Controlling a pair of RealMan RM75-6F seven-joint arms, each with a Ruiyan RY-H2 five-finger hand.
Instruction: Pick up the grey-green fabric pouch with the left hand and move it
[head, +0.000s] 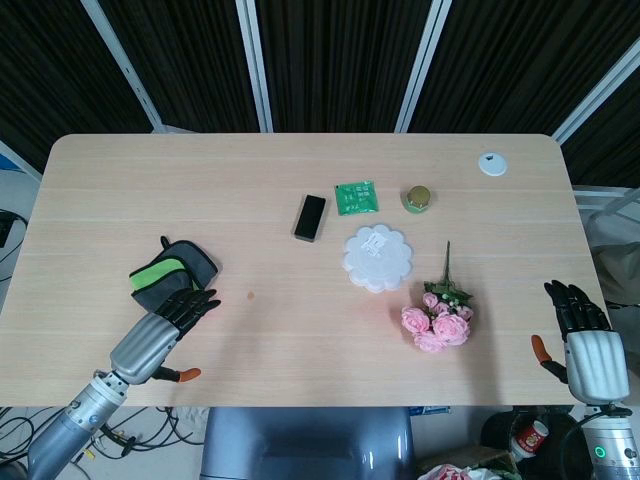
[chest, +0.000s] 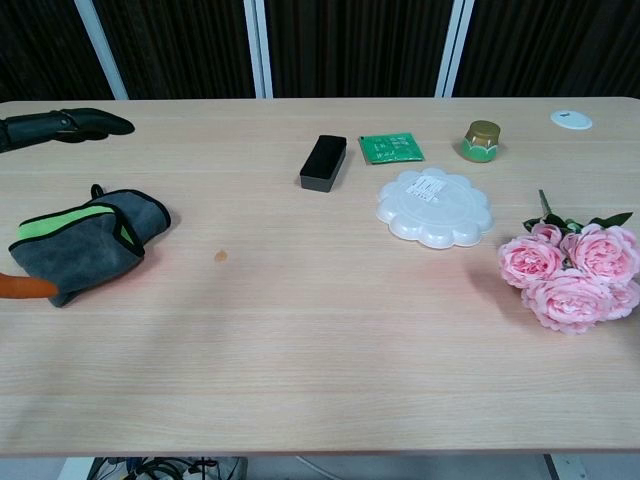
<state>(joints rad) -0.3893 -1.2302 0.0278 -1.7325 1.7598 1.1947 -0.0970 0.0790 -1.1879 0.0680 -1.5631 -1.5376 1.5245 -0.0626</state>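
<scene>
The grey-green fabric pouch (head: 172, 272) (chest: 90, 240) lies flat near the table's left edge, its bright green band facing left. My left hand (head: 165, 330) sits just in front of it with fingers stretched out, their dark tips at the pouch's near edge and nothing in its grasp. In the chest view the left hand's black fingers (chest: 70, 124) enter from the left, further up the frame than the pouch, and an orange thumb tip (chest: 25, 288) shows by its near corner. My right hand (head: 585, 340) hangs open over the table's right front corner.
A black box (head: 310, 217), a green packet (head: 356, 196), a small gold-lidded jar (head: 417, 199) and a white scalloped dish (head: 378, 257) sit mid-table. Pink roses (head: 440, 320) lie at the right front. A white disc (head: 491, 163) is at the far right.
</scene>
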